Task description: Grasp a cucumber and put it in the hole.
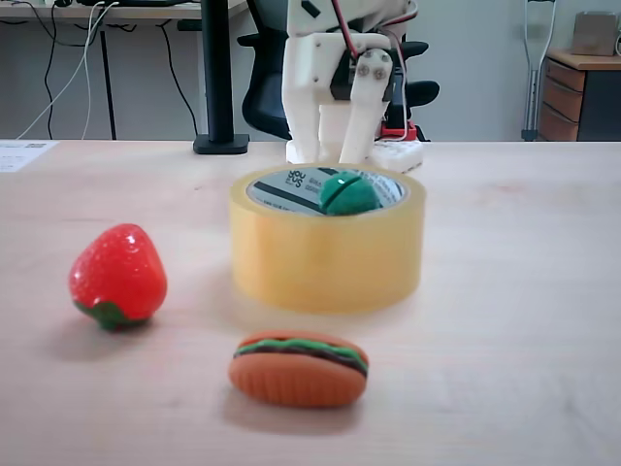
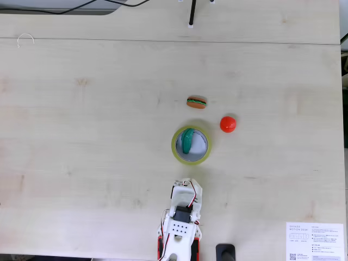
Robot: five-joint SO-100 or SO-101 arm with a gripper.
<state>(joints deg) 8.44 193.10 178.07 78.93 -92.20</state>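
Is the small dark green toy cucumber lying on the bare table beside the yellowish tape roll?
No, the small dark green toy cucumber sits inside the round centre hole of the yellowish translucent tape roll.

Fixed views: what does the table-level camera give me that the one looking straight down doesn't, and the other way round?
Table-level fixed view alone: the tape roll's yellowish side wall, the cucumber's end poking above the rim, and an office chair behind the table.

Downward fixed view alone: the hole's floor, with the cucumber lying along its left wall.

Both fixed views: the cucumber inside the roll, the strawberry, the burger, and the arm standing apart from the roll.
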